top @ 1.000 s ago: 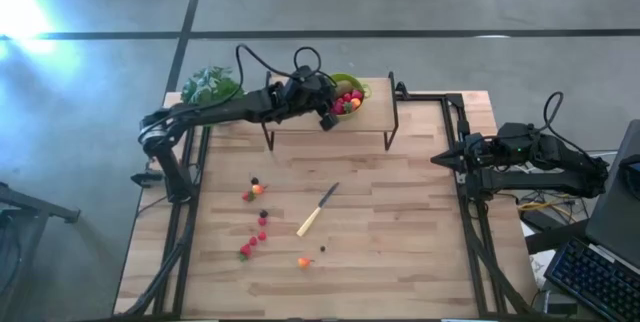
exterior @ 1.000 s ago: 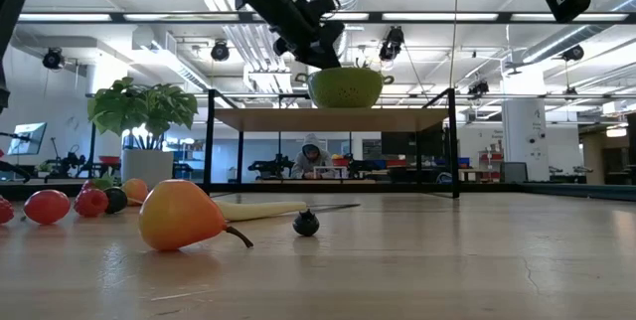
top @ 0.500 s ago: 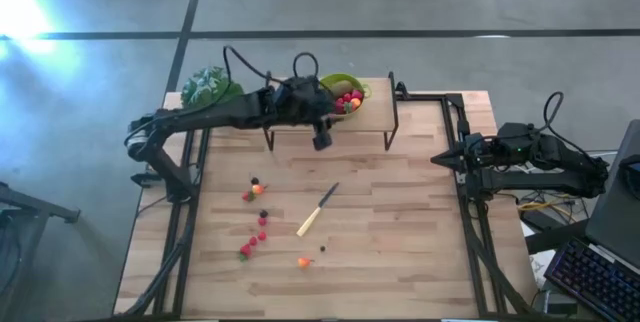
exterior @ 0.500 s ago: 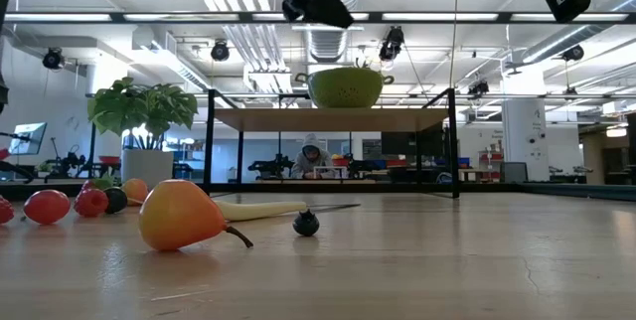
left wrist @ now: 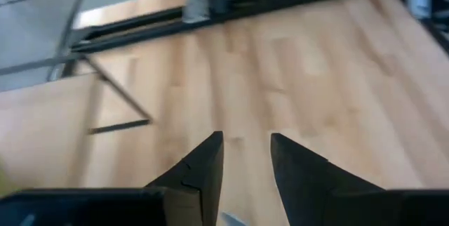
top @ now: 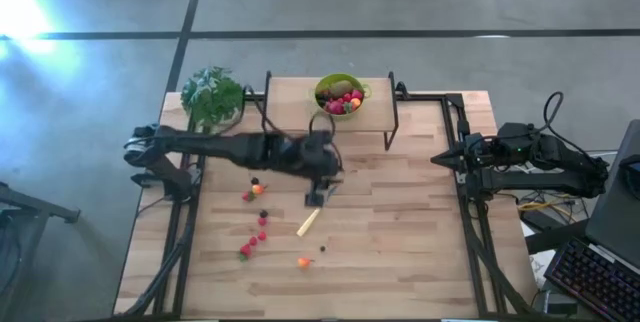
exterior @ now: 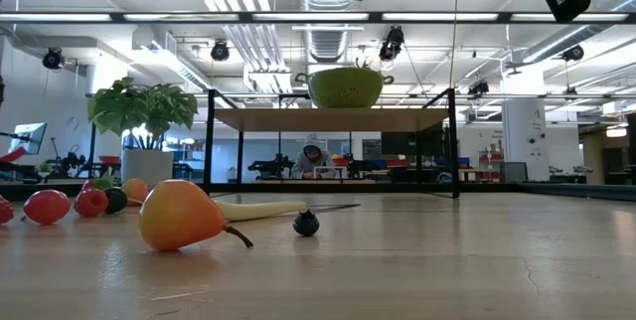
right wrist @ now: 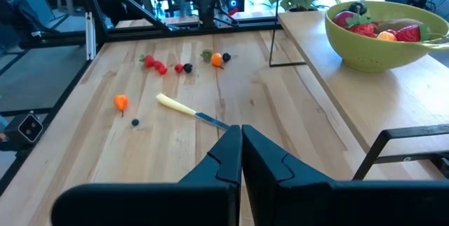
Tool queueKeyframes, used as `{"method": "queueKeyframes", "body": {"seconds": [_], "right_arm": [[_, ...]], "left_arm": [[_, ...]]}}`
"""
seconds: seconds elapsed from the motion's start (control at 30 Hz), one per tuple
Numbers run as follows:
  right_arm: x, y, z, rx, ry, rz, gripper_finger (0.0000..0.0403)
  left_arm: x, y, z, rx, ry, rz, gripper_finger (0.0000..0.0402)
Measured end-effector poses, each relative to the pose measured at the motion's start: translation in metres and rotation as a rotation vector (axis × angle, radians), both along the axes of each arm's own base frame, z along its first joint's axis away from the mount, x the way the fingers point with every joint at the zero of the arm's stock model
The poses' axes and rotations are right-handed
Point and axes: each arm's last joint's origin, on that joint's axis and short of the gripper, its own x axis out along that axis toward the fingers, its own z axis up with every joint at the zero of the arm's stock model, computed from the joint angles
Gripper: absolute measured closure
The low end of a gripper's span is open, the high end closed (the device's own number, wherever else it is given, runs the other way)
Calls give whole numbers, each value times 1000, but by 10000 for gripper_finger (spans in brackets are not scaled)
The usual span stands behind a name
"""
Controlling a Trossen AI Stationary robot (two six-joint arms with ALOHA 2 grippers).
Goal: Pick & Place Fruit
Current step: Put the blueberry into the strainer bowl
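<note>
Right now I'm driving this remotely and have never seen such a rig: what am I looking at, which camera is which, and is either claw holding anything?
Two dark robot arms work at a wooden table. One camera looks straight down, one sits at tabletop height, one rides each wrist. The left claw hangs open and empty above the knife; the right claw waits shut at the table's edge. Loose fruit lies on the table, more in the green bowl on the raised shelf, beside a potted plant.

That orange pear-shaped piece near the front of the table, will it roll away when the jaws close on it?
The orange pear-shaped piece is rounded and lies on its side, so a nudge will probably roll or pivot it. Its skin looks glossy, perhaps slippery. Its thin stem may drag and check the roll.
</note>
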Motion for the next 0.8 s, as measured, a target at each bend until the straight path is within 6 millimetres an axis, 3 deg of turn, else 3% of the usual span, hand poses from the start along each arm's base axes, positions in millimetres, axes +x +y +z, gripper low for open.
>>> {"method": "queueKeyframes", "body": {"seconds": [0.2, 0.43, 0.67, 0.8], "right_arm": [[0, 0, 0, 0, 0, 0, 394], [0, 0, 0, 0, 0, 0, 394], [0, 0, 0, 0, 0, 0, 394], [0, 0, 0, 0, 0, 0, 394]], "left_arm": [[-5, -41, -29, -22, 54, -96, 278], [-18, -79, -78, -20, 59, -203, 278], [-34, -97, -120, -19, 27, -270, 275], [-41, -99, -136, -12, 13, -295, 253]]}}
